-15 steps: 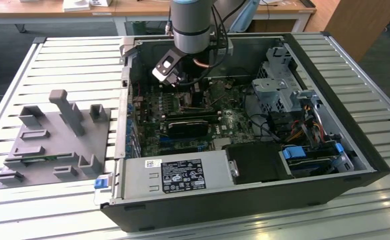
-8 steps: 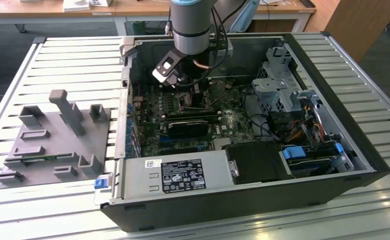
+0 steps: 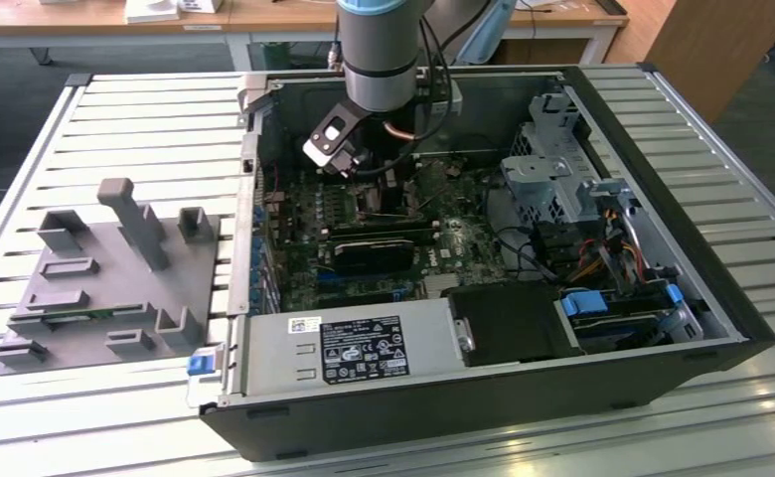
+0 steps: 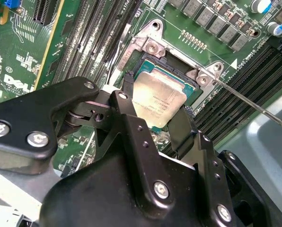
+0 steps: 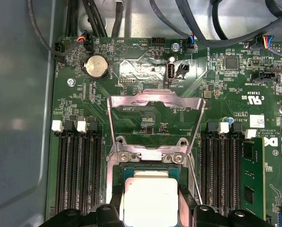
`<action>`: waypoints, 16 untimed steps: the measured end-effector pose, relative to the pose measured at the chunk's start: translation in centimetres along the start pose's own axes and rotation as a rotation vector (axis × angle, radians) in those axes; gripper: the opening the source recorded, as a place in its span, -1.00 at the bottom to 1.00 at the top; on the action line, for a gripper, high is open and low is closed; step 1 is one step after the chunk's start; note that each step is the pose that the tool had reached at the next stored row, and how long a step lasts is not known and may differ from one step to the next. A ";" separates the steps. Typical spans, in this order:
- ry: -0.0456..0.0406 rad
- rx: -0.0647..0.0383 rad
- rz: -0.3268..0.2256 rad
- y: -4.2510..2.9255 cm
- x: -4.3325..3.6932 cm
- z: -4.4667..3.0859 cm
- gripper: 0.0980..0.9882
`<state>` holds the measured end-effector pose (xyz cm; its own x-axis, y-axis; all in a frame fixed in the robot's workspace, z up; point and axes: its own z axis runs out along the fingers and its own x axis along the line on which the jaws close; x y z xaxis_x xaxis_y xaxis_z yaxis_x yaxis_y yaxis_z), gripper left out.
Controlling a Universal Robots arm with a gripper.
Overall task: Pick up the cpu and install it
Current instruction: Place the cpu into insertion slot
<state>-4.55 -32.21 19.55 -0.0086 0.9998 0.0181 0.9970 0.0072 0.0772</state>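
Observation:
The cpu, a flat square chip with a silver top plate, sits between my gripper's two black fingers, directly over the open socket on the green motherboard. In the first wrist view the cpu lies within the socket frame, and the gripper is shut on its two opposite edges. I cannot tell whether the chip rests in the socket or hovers just above it. In the exterior view the arm reaches down into the open computer case, with the gripper low over the board.
The socket's metal load plate is flipped open and its thin lever rod sticks out sideways. Memory slots flank the socket. A black heatsink block, a power supply and a drive cage crowd the case. A grey fixture tray stands at the exterior view's left.

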 end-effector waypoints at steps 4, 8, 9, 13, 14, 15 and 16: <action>0.0000 0.000 0.000 -0.01 0.00 0.08 0.00; -0.0001 0.000 0.000 -0.01 0.00 0.14 0.00; -0.0001 0.000 0.000 -0.01 0.00 0.15 0.00; -0.0001 0.000 0.000 -0.01 0.00 0.19 0.00; -0.0002 0.000 0.000 -0.01 0.00 0.19 0.00; -0.0002 0.000 0.000 -0.01 0.00 0.19 0.00; -0.0002 0.000 0.000 -0.01 0.00 0.19 0.00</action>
<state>-4.54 -32.21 19.36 -0.0083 0.9998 0.0180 0.9970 0.0069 0.0772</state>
